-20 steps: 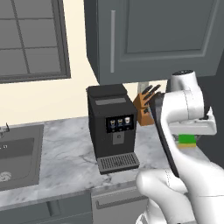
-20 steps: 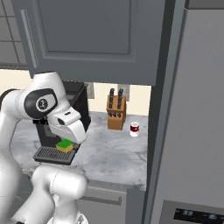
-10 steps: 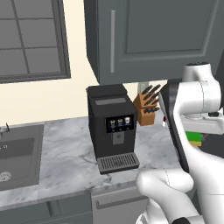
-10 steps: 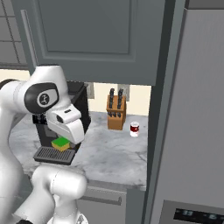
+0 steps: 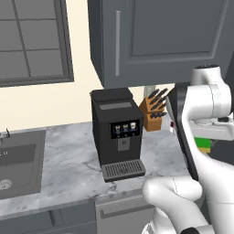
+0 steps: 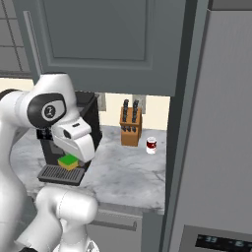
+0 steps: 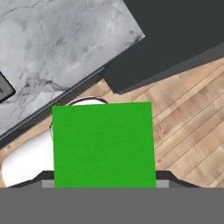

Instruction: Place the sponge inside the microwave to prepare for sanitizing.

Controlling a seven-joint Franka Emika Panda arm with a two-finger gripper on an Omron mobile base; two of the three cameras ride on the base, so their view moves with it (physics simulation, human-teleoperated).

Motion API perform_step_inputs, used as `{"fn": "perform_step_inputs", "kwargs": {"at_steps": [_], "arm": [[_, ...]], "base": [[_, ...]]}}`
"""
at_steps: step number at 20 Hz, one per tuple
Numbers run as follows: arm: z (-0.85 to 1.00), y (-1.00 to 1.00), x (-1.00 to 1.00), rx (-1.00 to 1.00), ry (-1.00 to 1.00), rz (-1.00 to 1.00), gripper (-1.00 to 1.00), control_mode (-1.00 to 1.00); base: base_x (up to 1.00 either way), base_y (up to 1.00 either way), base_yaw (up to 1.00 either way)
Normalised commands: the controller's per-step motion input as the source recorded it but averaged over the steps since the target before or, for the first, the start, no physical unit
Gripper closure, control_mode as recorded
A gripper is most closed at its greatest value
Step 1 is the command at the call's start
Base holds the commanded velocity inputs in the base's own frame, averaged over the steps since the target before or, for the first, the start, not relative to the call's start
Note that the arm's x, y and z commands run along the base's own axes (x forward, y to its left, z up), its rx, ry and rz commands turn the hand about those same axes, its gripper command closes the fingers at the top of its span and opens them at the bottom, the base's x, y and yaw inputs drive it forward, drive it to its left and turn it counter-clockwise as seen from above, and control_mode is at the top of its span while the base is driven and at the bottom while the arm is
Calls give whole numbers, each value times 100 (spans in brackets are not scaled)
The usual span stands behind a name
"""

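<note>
Holding the sponge is what your gripper is doing: in the hand view the green block sits right against the camera, between the jaws, with a fingertip showing on each side, so the jaws are clamped on it. In the right base view you see the sponge's green top and yellow underside tucked just under the white hand, raised in the air in front of the coffee machine and above its drip tray. In the left base view you get a thin green and yellow sliver of it at the right edge, below the wrist.

Under the sponge, the hand view gives you wood floor, a dark cabinet front and the marble counter beyond its edge, so the sponge hangs out past the counter front, not over it.

Farther back on the counter you have the knife block by the wall and a small red-and-white can just beside it. The sink is well off to the left. Grey wall cabinets hang above.
</note>
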Motion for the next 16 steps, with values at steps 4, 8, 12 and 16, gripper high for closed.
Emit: {"fn": "perform_step_inputs", "kwargs": {"at_steps": [4, 8, 12, 16], "arm": [[0, 0, 0, 0, 0, 0, 100, 100], [0, 0, 0, 0, 0, 0, 100, 100], [0, 0, 0, 0, 0, 0, 100, 100], [0, 0, 0, 0, 0, 0, 100, 100]], "base": [[-49, 0, -1], [-80, 0, -5], [-83, 0, -6], [-82, 0, -15]]}}
